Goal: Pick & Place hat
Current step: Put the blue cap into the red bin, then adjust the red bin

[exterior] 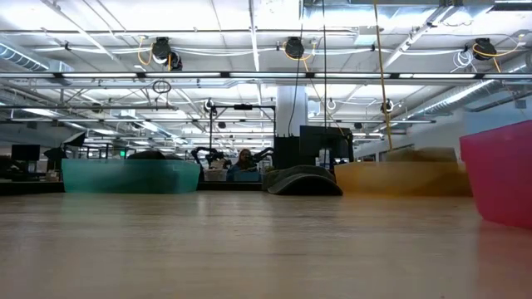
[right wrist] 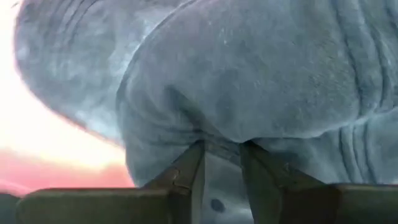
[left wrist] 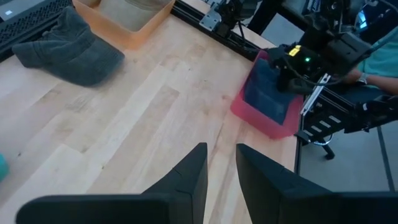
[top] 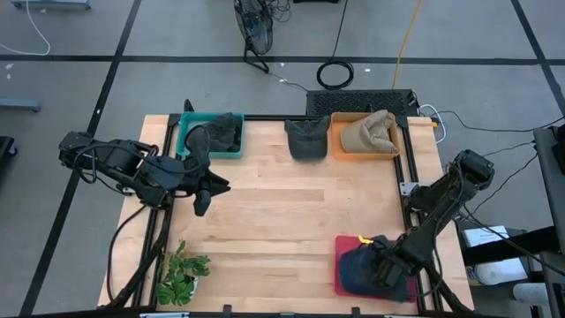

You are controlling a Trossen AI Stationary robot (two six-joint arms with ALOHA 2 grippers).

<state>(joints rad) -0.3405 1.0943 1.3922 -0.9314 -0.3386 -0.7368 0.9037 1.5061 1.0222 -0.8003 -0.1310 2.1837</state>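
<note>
We see the right end effector (top: 381, 268) down in the red bin (top: 342, 281), its fingers (right wrist: 186, 171) pinching the blue hat (top: 364, 265) — which lies inside that bin. The left end effector (left wrist: 219, 163), narrowly spread, hovers above the surface (top: 291, 212), well apart from the bin.

The right arm reaches down over the table's near right corner, its wrist bent low and the right gripper (top: 386, 268) pushed into soft blue fabric, fingers (right wrist: 186, 174) close together with a fold pinched between them. The left arm stretches in from the far left side, its left gripper (top: 203, 190) hanging above the table, fingers (left wrist: 189, 177) slightly apart and holding nothing.
</note>
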